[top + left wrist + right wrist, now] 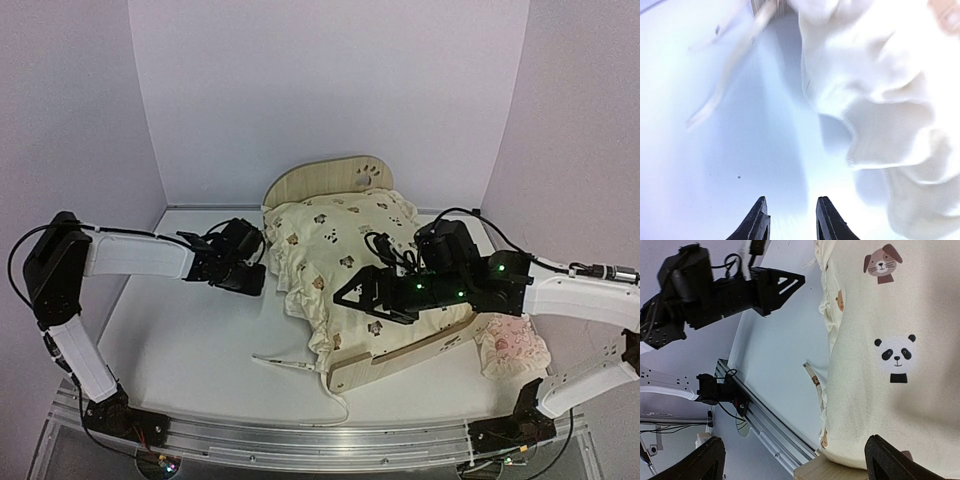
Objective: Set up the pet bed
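The pet bed (300, 185) sits mid-worktop, slightly askew, with its headboard and paw-print cutout (373, 173) at the far side and its flat footboard (405, 357) near, angled toward the right. A cream animal-print cushion (335, 245) is draped over it and hides the base completely. It is not squared up: its ruffled left edge spills over the rail onto the worktop (190, 345), and a loose tie (285, 361) trails off by the footboard's left end. The right gripper (362, 303) hovers over the near half of the cushion, well above the fabric with its jaws spread wide and nothing between them, so it is released rather than pinching the cloth. It seems placed there to press or tug that end toward the footboard. The left gripper (252, 272) moves low at the cushion's left edge, facing the overhanging ruffle. Its jaws are only narrowly parted and empty, probably set small to nip a thin fold of fabric and draw it inward. A small pink pillow (515, 345) lies on the worktop just right of the footboard, apparently parked until the cushion is seated, so the setup looks roughly midway
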